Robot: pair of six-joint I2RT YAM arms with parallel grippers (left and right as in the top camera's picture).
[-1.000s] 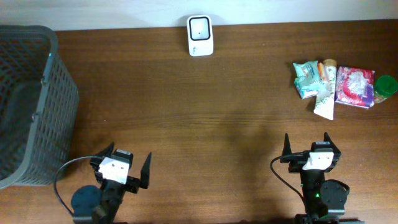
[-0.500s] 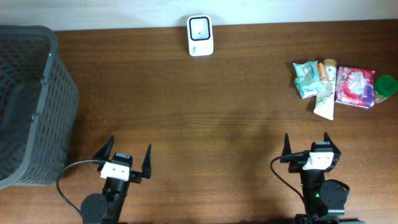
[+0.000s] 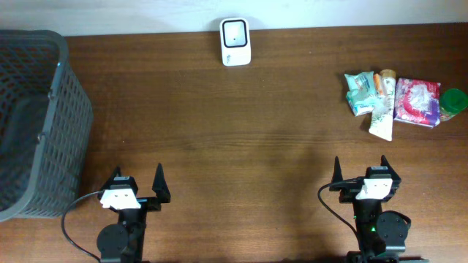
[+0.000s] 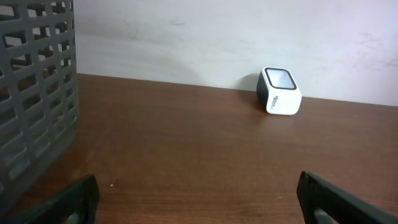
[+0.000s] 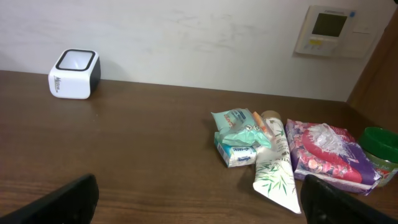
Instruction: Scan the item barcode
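The white barcode scanner [image 3: 235, 42] stands at the table's far edge, also in the left wrist view [image 4: 280, 91] and the right wrist view [image 5: 74, 74]. At the far right lies a pile of items: a teal tissue pack [image 3: 360, 93], a white tube with bamboo print [image 3: 382, 117] [image 5: 277, 177], a purple-pink packet [image 3: 417, 102] [image 5: 326, 152] and a green-lidded jar [image 3: 453, 102]. No barcode shows. My left gripper [image 3: 137, 173] [image 4: 199, 205] is open and empty near the front left. My right gripper [image 3: 360, 161] [image 5: 199, 202] is open and empty, front right, well short of the pile.
A dark grey mesh basket [image 3: 36, 124] [image 4: 31, 93] fills the left side, close to my left gripper. A wall panel [image 5: 329, 31] hangs behind the table at the right. Bare brown wood lies between both grippers and the scanner.
My left arm has shifted a little to the left and turned from a slanted heading to pointing straight at the far edge. The right arm and the items have not moved.
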